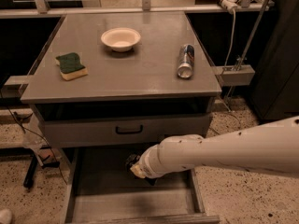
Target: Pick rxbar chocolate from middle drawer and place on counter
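The middle drawer (112, 202) stands pulled out below the cabinet, with its grey floor showing. My gripper (134, 164) is down inside it, near the back middle, at the end of the white arm that reaches in from the right. The arm's wrist covers the spot under the gripper. The rxbar chocolate does not show; only a dark patch lies beneath the wrist, and I cannot tell whether it is the bar or shadow. The counter (140, 78) is the grey top above.
On the counter lie a green-and-yellow sponge (71, 65) at the left, a white bowl (120, 38) at the back and a can (186, 60) on its side at the right. The drawer front with a black handle (128, 130) above is closed.
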{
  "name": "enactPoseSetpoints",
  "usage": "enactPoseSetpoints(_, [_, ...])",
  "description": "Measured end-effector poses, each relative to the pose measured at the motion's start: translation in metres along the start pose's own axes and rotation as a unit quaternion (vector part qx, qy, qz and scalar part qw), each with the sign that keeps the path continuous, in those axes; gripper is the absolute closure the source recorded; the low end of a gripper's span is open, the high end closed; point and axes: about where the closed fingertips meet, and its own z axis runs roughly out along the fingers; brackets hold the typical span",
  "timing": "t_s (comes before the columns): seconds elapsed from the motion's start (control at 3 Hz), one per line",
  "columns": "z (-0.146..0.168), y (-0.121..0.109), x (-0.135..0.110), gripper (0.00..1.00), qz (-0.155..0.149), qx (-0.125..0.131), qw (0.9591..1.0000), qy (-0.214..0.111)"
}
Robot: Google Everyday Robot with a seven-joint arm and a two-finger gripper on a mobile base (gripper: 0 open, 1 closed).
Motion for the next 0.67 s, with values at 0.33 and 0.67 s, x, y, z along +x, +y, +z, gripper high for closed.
enactPoseSetpoints(0.33, [-0.023,0.007,-0.018,1.00,-0.012,0.006,0.9999,-0.006])
enactPoseSetpoints(0.67, [-0.039,0.011,-0.041,1.00,-0.042,0.016,0.9983,-0.038])
